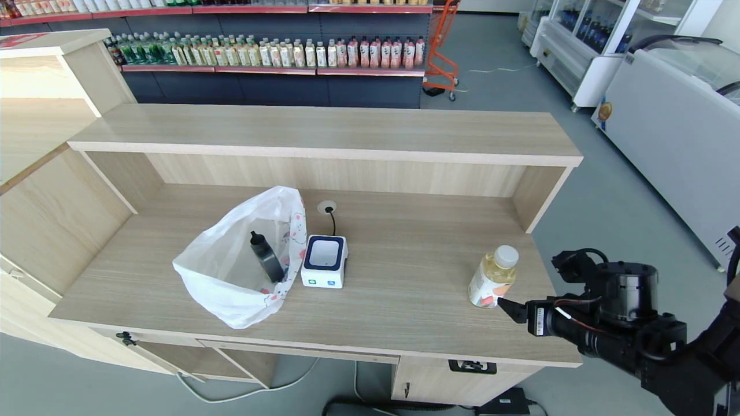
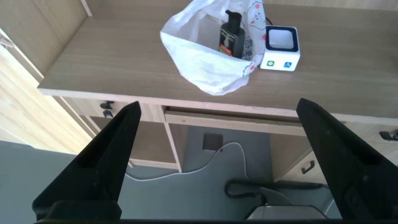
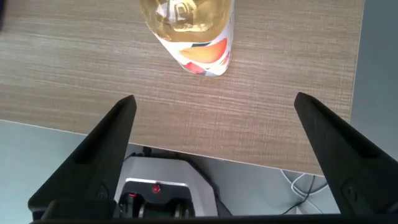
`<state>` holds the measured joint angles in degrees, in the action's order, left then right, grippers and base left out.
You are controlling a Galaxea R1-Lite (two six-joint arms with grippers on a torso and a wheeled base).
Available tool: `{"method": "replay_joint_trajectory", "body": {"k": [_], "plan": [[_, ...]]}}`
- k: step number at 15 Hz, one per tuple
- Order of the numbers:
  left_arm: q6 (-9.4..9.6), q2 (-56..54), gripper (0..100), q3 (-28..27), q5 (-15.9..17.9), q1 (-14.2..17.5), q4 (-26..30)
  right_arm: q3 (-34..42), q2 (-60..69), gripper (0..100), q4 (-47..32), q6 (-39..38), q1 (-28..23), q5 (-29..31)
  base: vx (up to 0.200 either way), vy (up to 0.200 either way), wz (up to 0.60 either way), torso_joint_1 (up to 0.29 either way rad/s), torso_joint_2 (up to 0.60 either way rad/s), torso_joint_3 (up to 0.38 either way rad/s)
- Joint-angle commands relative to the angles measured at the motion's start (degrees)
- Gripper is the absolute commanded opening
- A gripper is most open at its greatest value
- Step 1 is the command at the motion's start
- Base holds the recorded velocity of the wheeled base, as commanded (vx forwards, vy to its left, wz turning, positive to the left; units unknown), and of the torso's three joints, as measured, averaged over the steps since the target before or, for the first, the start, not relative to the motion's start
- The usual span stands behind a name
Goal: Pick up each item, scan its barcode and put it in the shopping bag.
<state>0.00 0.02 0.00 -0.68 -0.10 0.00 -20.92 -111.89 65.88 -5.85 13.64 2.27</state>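
A bottle of yellow drink (image 1: pixel 493 277) with a white cap stands upright near the counter's right front corner. My right gripper (image 1: pixel 513 309) is just in front of it, open, with the bottle (image 3: pixel 189 31) ahead of the spread fingers (image 3: pixel 102 149) and apart from them. The white shopping bag (image 1: pixel 231 271) lies open at the left with a black bottle (image 1: pixel 267 257) inside. Beside it sits the white and blue scanner (image 1: pixel 325 261). My left gripper (image 2: pixel 221 162) is open, held off the counter's front edge, facing the bag (image 2: pixel 199 56) and scanner (image 2: pixel 281 46).
The wooden counter (image 1: pixel 404 289) has a raised ledge (image 1: pixel 324 130) at the back and side walls. A cable runs from the scanner to a port (image 1: pixel 326 207). Bare counter lies between scanner and bottle. Drawers (image 2: pixel 217 118) sit under the front edge.
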Motion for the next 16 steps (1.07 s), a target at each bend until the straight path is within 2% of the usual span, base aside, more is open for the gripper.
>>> {"method": "replay_joint_trajectory", "body": {"k": [1,7,16], "plan": [[0.0,-0.02,100,0.0,-0.02,0.01,0.0,-1.84,-3.95,100,1.18,0.14,0.6,0.02,0.0,0.0,0.0,0.0,0.0,0.0],[0.0,-0.02,100,0.0,-0.02,0.01,0.0,-6.68,-9.67,100,7.07,6.2,0.51,0.02,0.0,0.0,0.0,0.0,0.0,0.0],[0.0,-0.02,100,0.0,-0.02,0.01,0.0,-16.87,-19.42,100,11.38,7.17,2.0,-0.07,0.0,0.0,0.0,0.0,0.0,0.0]]}}
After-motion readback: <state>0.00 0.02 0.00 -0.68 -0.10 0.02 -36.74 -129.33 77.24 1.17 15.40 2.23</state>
